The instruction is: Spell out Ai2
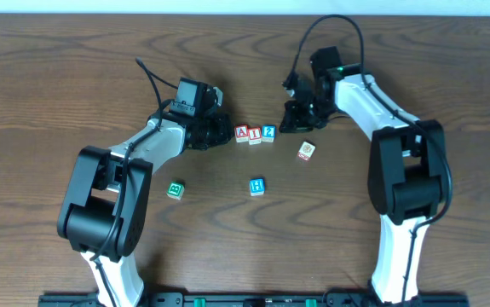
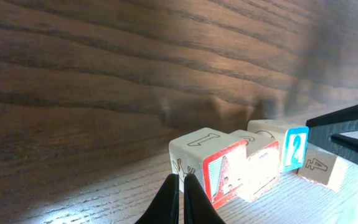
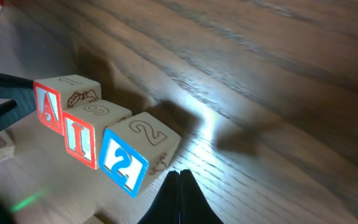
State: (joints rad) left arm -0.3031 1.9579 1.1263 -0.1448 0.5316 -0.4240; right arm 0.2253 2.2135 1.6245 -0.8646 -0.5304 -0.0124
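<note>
Three wooden blocks stand in a row mid-table: red A block (image 1: 242, 133), red I block (image 1: 255, 135), blue 2 block (image 1: 268, 133). In the right wrist view they read A (image 3: 48, 106), I (image 3: 82, 137), 2 (image 3: 124, 162). My left gripper (image 1: 225, 130) is shut and empty, its tips (image 2: 180, 182) right beside the A block (image 2: 219, 174). My right gripper (image 1: 289, 122) is shut and empty, its tips (image 3: 179, 175) just right of the 2 block. The 2 block also shows in the left wrist view (image 2: 296, 148).
A green block (image 1: 175, 190) lies front left, a blue block (image 1: 257, 187) front centre, and a brown-faced block (image 1: 307, 151) right of the row; it shows in the left wrist view (image 2: 320, 167). Both arms reach in from the front.
</note>
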